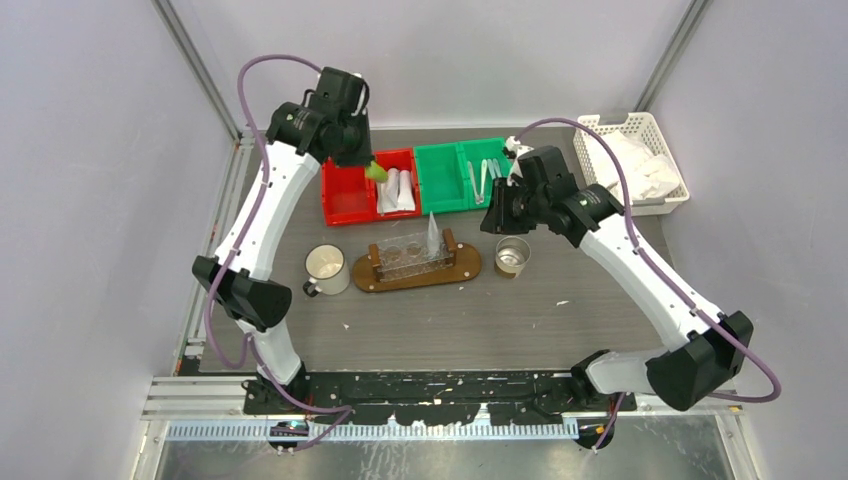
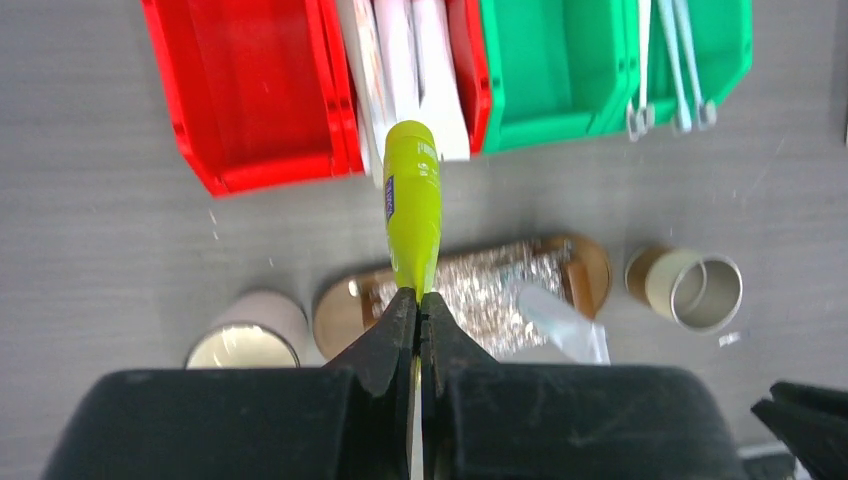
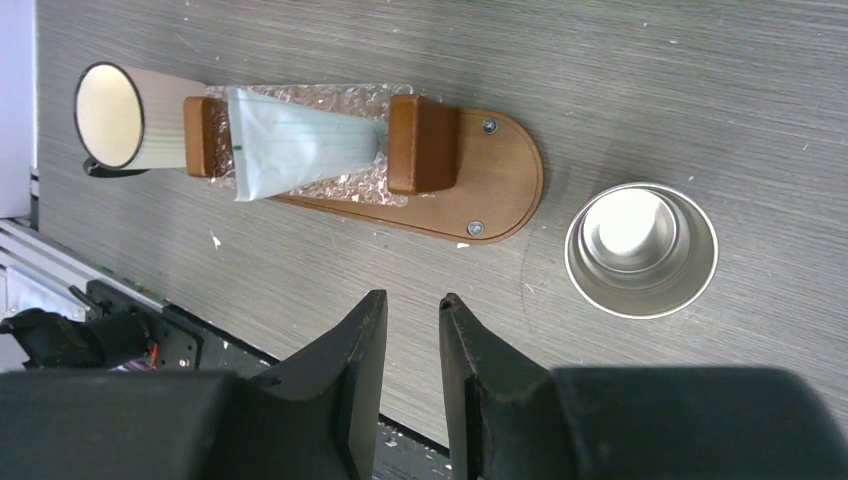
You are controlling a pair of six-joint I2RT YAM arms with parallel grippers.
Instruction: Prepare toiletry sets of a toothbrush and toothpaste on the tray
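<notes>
While the left tool [image 2: 417,298] clamps its tail, the glossy yellow-green tube [image 2: 411,200] points lengthwise, seemingly downward, at the red plastic bin [image 2: 472,70]; right tool [image 3: 410,302] ajar, empty.

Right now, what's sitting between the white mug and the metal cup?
The wooden tray, holding one whitish tube; the top view shows it between mug and cup.

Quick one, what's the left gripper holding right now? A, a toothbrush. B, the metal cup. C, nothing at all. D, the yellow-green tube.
D: in the left wrist view the left gripper is shut on the narrow end of the yellow-green tube, which sticks out ahead of its fingers.
</notes>
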